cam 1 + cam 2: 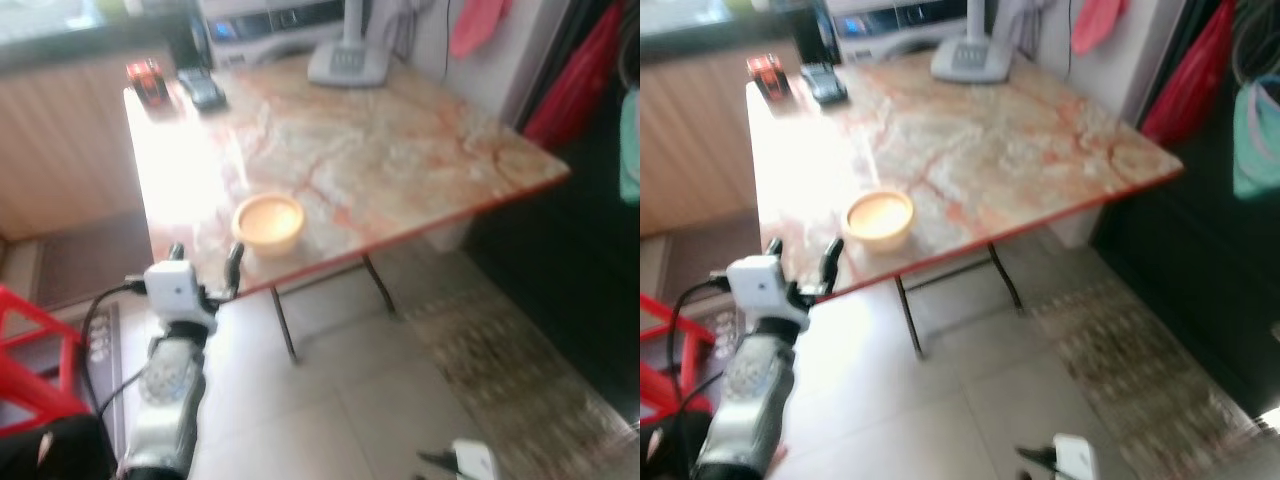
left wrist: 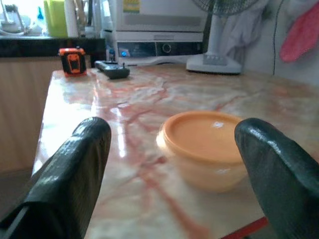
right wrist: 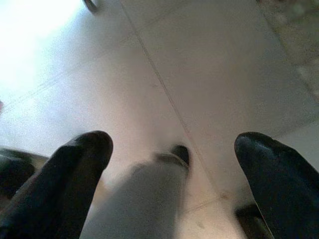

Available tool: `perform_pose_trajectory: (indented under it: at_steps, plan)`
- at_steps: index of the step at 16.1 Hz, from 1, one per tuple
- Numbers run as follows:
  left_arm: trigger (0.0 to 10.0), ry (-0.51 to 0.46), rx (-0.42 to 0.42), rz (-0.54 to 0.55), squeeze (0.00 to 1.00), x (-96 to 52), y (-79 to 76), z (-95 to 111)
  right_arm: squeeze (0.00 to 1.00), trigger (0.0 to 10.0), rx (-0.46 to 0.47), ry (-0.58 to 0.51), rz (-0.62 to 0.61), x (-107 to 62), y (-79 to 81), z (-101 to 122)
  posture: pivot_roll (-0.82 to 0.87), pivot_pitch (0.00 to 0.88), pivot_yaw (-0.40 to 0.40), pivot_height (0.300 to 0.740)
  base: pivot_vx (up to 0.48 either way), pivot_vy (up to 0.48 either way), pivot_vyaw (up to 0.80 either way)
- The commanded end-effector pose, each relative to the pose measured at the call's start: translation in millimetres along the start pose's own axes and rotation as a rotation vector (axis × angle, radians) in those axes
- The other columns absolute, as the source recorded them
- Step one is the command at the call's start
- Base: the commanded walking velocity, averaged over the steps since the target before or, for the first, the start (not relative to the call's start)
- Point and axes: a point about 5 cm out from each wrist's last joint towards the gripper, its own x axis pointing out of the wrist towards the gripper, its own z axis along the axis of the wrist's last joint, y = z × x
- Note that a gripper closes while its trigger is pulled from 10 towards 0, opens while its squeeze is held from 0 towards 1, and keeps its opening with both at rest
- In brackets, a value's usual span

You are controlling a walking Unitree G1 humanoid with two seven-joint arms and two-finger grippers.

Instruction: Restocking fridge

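We see a big table with a pink and orange stone top. It stands on thin dark legs over a pale tile floor. Bright light shines on the left part of the top.

At the far side of the table there is a white fan base. Behind it sits a white box with buttons; we cannot tell what it is. A red cloth hangs on the right. A red frame shows at the near left.

Our left arm reaches up from the near left. Our left gripper is at the near edge of the table. Its two black fingers are spread wide and hold nothing. The bowl sits just past them, near the table's edge. It is orange with a lid on, and in the wrist view it lines up with the gap between the fingers. The fingers are not touching it.

Our right gripper hangs low over the floor. Its fingers are wide apart too, with nothing in them.

At the far left corner lie a black remote and a small red thing, side by side.
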Motion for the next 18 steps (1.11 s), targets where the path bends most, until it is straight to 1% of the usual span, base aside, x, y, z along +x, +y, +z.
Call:
perform_pose_trajectory:
  at_steps: [1,2,6,8,9,12,15,16,18]
  plan:
    - [10.0,-0.013,0.038,0.022,0.00,0.1,10.8,5,0.00,10.0,0.011,-0.020,0.017,2.8,6.9,7,0.14,0.052,0.002,0.740,0.262,0.000,0.00]
    - [10.0,-0.018,0.038,0.019,0.00,1.1,9.9,6,0.00,10.0,0.033,-0.023,0.013,2.8,7.0,6,0.14,0.050,0.001,0.740,0.255,0.000,0.00]
    - [10.0,-0.017,0.040,0.016,0.00,2.7,10.4,6,0.00,10.0,0.003,-0.018,0.030,3.1,8.5,7,0.14,0.043,0.004,0.740,0.271,0.000,0.00]
    - [10.0,-0.021,0.039,0.017,0.00,3.2,10.4,7,0.00,10.0,0.004,-0.017,0.027,3.1,8.5,7,0.14,0.047,0.004,0.740,0.274,0.000,0.41]
    - [10.0,-0.022,0.039,0.019,0.00,3.6,11.0,7,0.00,10.0,0.019,-0.017,0.025,3.3,9.0,7,0.14,0.050,0.005,0.740,0.270,0.000,0.00]
    - [10.0,-0.022,0.028,0.036,0.00,3.0,12.0,8,0.00,10.0,0.021,-0.016,0.028,3.4,9.6,7,0.14,0.054,0.004,0.740,0.260,0.000,0.00]
    - [10.0,-0.012,-0.043,0.100,0.00,2.5,19.8,8,0.00,10.0,0.020,-0.011,0.032,3.4,9.7,6,0.15,0.060,0.001,0.740,0.000,0.000,0.00]
    - [10.0,-0.012,-0.044,0.108,0.00,2.7,23.9,9,0.00,10.0,0.019,-0.010,0.033,3.6,9.9,7,0.15,0.060,0.002,0.740,0.000,0.000,0.00]
    - [10.0,-0.016,-0.036,0.102,0.00,2.6,25.1,9,0.00,10.0,0.020,-0.009,0.036,3.7,10.3,7,0.15,0.061,0.003,0.740,0.000,0.000,0.00]
